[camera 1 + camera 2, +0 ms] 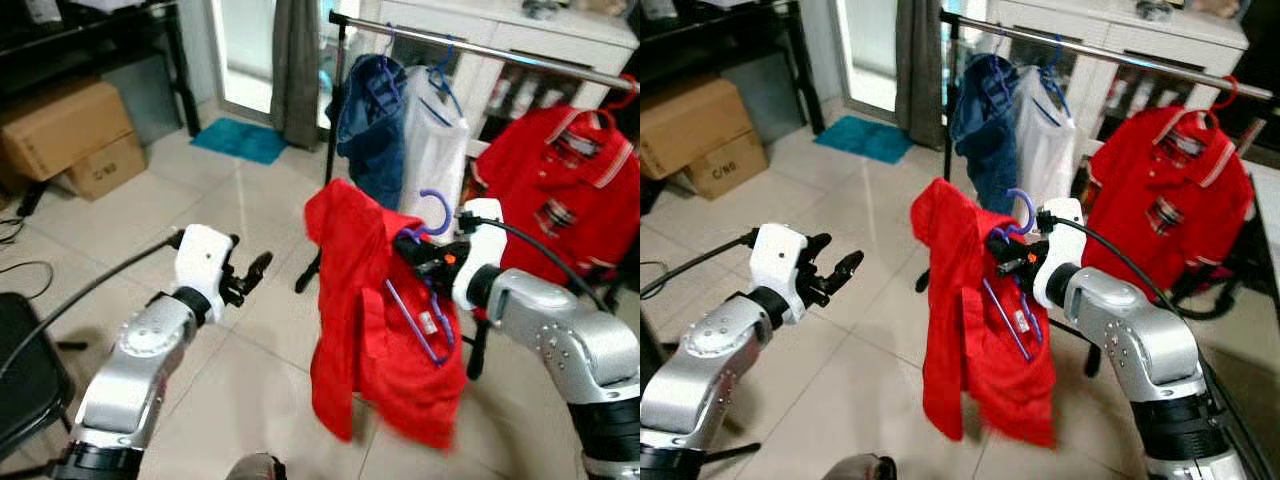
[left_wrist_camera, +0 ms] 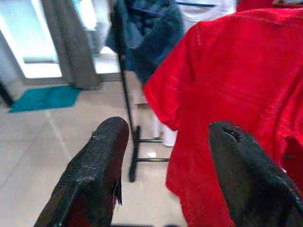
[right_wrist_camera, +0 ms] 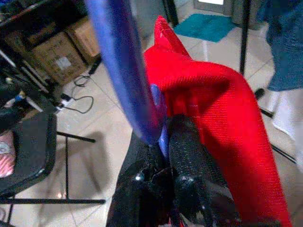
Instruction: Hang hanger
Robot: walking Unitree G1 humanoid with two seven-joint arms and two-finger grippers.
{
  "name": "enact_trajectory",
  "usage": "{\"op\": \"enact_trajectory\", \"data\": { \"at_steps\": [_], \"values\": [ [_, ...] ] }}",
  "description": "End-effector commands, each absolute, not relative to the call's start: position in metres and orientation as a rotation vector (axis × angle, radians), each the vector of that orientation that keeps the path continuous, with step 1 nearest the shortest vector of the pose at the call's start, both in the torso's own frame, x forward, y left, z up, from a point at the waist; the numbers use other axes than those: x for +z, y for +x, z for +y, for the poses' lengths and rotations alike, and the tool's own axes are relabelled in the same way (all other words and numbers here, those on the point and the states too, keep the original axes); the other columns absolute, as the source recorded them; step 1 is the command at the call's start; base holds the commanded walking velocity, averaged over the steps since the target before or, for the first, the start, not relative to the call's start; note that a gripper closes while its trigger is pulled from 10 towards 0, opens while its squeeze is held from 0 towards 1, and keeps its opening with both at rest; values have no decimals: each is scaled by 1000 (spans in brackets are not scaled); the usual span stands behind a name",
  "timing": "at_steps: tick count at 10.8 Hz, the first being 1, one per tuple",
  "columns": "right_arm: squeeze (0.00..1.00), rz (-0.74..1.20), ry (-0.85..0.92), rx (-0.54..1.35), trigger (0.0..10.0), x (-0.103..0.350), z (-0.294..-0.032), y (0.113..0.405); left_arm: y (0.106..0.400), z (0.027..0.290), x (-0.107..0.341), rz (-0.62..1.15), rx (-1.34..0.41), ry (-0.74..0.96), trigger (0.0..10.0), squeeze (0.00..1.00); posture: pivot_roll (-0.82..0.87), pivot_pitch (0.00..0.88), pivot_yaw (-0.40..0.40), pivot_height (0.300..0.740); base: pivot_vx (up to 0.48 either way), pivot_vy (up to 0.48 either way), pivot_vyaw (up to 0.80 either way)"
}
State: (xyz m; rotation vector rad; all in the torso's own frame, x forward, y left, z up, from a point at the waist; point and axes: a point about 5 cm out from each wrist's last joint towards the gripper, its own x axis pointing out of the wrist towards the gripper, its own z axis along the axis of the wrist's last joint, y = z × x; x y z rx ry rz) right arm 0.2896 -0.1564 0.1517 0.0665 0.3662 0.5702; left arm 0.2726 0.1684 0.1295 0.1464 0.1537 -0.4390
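Right end effector (image 1: 418, 250) pinched on the purple hanger (image 1: 436, 212) just below its hook, red shirt (image 1: 370, 330) draped over it, held near and below the rail (image 1: 480, 47). Left end effector (image 1: 248, 275) spread, empty, well to the side. Hanger looks light, thin and stiff; shirt soft, likely to swing or slide. Neck under the hook seems the best hold.

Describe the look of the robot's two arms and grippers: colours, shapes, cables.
Both arms are silver, rounded metal segments with small bolt heads at the joints. Each wrist carries a white housing, with a black cable trailing back from it. The left gripper and right gripper are black, and the left gripper's two long fingers have a rough, textured surface.
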Motion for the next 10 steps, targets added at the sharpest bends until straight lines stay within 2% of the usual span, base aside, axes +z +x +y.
{"op": "enact_trajectory", "data": {
  "at_steps": [1,2,5,6,7,9,10],
  "values": [
    [0,326,54,553,10000,163,-162,295,271,165,131,149,-489,121,10000,1000,8,0,-49,740,0,0,0],
    [0,326,53,547,10000,166,-161,298,271,156,130,143,-528,125,10000,1000,3,0,-53,740,0,0,0],
    [0,317,86,474,10000,174,-154,312,265,99,128,118,-977,94,10000,1000,-34,0,-19,740,0,0,0],
    [0,316,81,452,10000,176,-152,316,268,87,125,126,-1063,89,10000,773,-42,0,-4,740,0,0,0],
    [0,311,87,405,10000,179,-146,321,268,63,119,149,-1234,59,10000,0,-48,0,10,740,0,0,0],
    [0,299,98,366,10000,183,-141,323,260,52,113,221,-1443,52,10000,0,-50,0,32,740,0,0,0],
    [0,297,101,363,10000,183,-140,323,260,53,113,223,-1460,61,10000,0,-49,0,33,740,0,0,0]
  ]
}}
